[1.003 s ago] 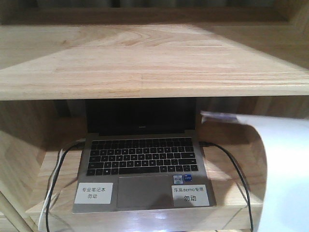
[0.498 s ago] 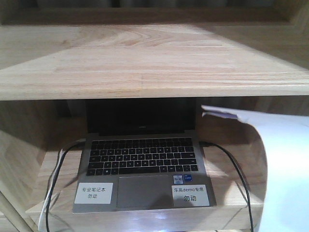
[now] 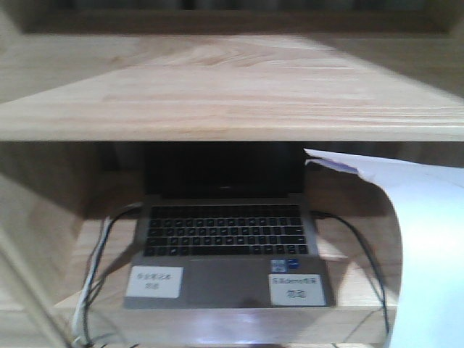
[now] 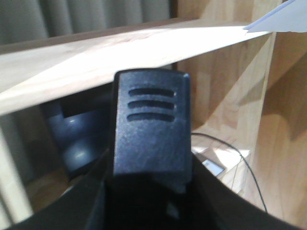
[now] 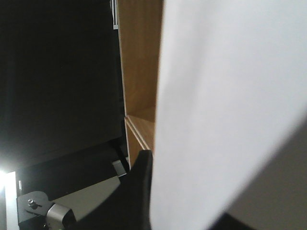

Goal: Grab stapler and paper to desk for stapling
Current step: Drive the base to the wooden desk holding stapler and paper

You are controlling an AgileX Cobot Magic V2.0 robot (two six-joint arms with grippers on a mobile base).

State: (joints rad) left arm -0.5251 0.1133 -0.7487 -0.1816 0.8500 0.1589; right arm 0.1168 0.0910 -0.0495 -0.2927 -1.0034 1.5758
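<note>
Left claw (image 4: 151, 194): clamped on stapler (image 4: 151, 124), whose black ribbed end fills the left wrist view.
Right claw (image 5: 149, 191): pinched on the paper edge; one finger shows, the other is hidden behind the sheet.
Shelf unit (image 3: 217, 94): straight ahead.
Paper (image 3: 428, 246): in the air at right, curling, resting on no surface.
Laptop (image 3: 225, 246): on the lower shelf, not part of the task.
Progress: both items look grabbed; desk not in view; carrying, laying down and stapling are left.

You're facing a wooden shelf unit (image 3: 217, 87); on its lower board (image 3: 217, 320) sits an open laptop (image 3: 225, 250), with cables (image 3: 95, 264) lying along both sides.
</note>
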